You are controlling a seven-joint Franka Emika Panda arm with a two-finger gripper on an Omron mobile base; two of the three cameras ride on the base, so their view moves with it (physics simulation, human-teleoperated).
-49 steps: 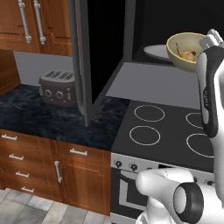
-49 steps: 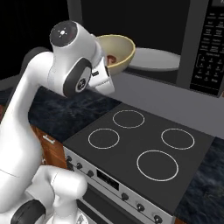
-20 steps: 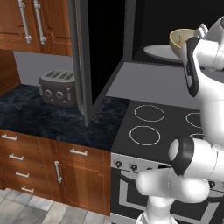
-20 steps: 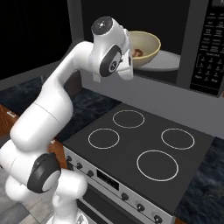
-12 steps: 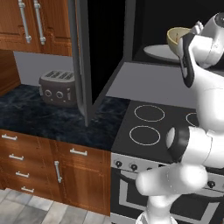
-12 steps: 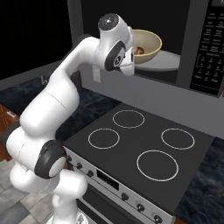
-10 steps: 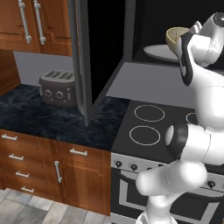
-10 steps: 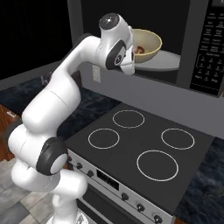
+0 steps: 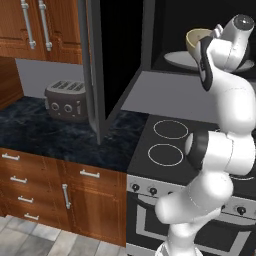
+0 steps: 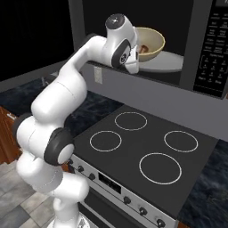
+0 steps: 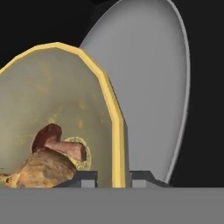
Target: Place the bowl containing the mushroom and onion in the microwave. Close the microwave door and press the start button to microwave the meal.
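The end effector [image 11: 113,178] is clenched on the rim of the bowl [image 10: 150,43]; in the hand view its two dark tips sit one on each side of the yellow rim at about 6 o'clock, one inside the bowl, one outside. The bowl is held up at the mouth of the microwave [image 10: 205,49], over the near edge of the white turntable plate [image 10: 167,62]; whether it touches the plate cannot be told. In the hand view the plate [image 11: 153,87] spreads behind the bowl [image 11: 52,100] toward 1 o'clock; the meal [image 11: 48,159], a brown mushroom and a tan lump, lies low in the bowl at about 7 o'clock. In the left base view the microwave door [image 9: 95,70] stands swung wide open, at 9 o'clock from the bowl [image 9: 196,40]; a toaster [image 9: 64,100] sits on the dark bench [image 9: 45,135] beyond it at 9 o'clock. The stove [image 10: 147,156] with white ring burners lies below the microwave at 6 o'clock; the keypad strip [image 10: 213,44] is at 3 o'clock of the bowl in the right base view.
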